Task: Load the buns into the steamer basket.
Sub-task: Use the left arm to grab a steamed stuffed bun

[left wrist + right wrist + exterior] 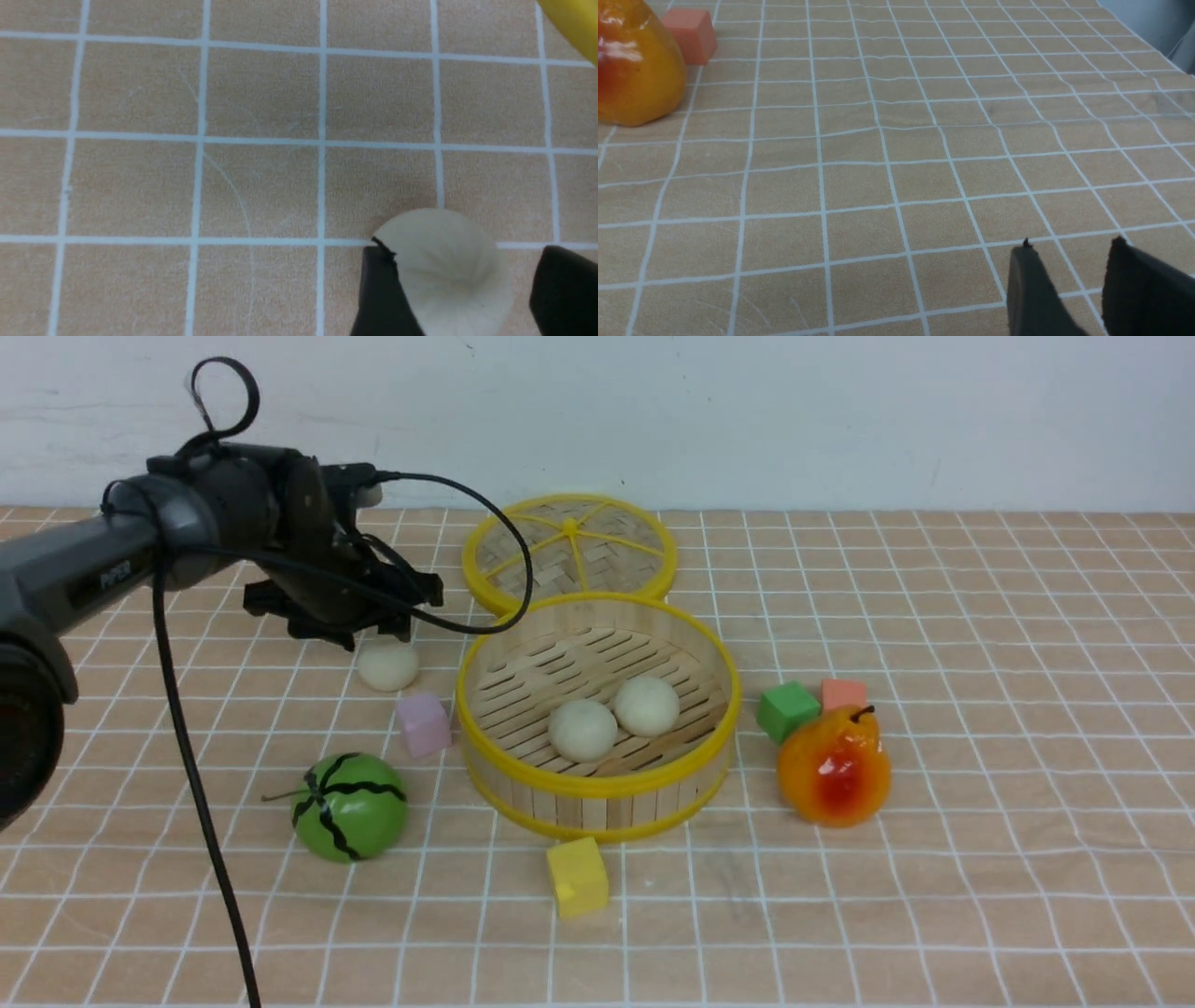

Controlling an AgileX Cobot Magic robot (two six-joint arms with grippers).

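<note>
Two cream-white buns [582, 729] [646, 705] lie inside the round bamboo steamer basket [597, 803] at the table's centre. The third bun [388, 665] sits on the table just left of the basket. My left gripper [373, 637] hangs right over it. In the left wrist view the gripper [465, 249] is open, its two black fingers either side of this bun [444, 275]; one finger touches it, the other stands clear. My right gripper [1071, 245] is out of the front view and is open and empty above bare table.
The flat woven lid [569, 551] lies behind the basket. A pink cube [423, 723] and a green striped melon [350, 805] are near the third bun. A yellow cube [577, 875] sits in front of the basket; a green cube [787, 709], an orange cube [843, 693] and a pear [834, 765] stand to its right.
</note>
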